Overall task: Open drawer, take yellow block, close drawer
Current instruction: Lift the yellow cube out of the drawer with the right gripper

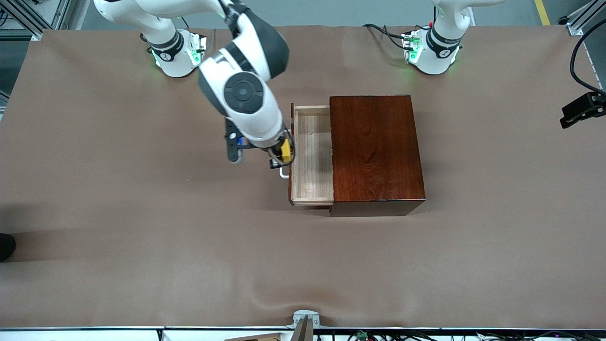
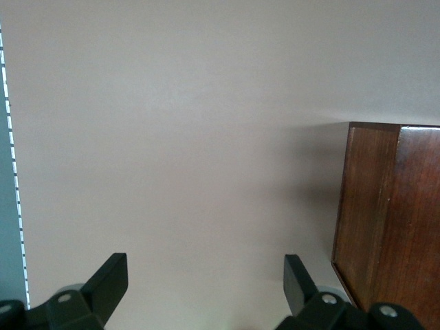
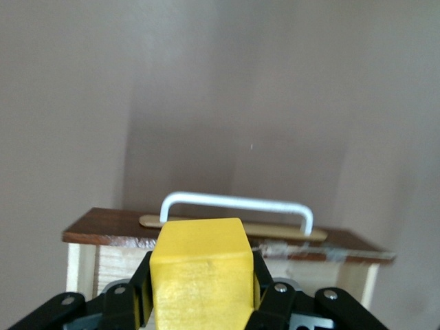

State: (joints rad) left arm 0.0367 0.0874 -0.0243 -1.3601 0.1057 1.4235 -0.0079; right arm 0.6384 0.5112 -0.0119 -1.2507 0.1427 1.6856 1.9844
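The drawer (image 1: 312,156) stands pulled out of the mahogany box (image 1: 374,151) toward the right arm's end of the table, its pale wood tray bare. My right gripper (image 1: 284,154) hangs over the drawer's dark front, shut on the yellow block (image 1: 285,150). In the right wrist view the yellow block (image 3: 201,275) fills the space between the fingers (image 3: 271,292), with the white handle (image 3: 237,204) and drawer front (image 3: 103,230) behind it. My left gripper (image 2: 206,275) is open over bare table beside the box (image 2: 388,220); it shows at the right edge of the front view.
Brown cloth covers the table (image 1: 142,237). My black left gripper (image 1: 582,109) juts in at the left arm's end. The arm bases (image 1: 433,47) stand along the edge farthest from the front camera. A small grey fixture (image 1: 305,322) sits at the nearest edge.
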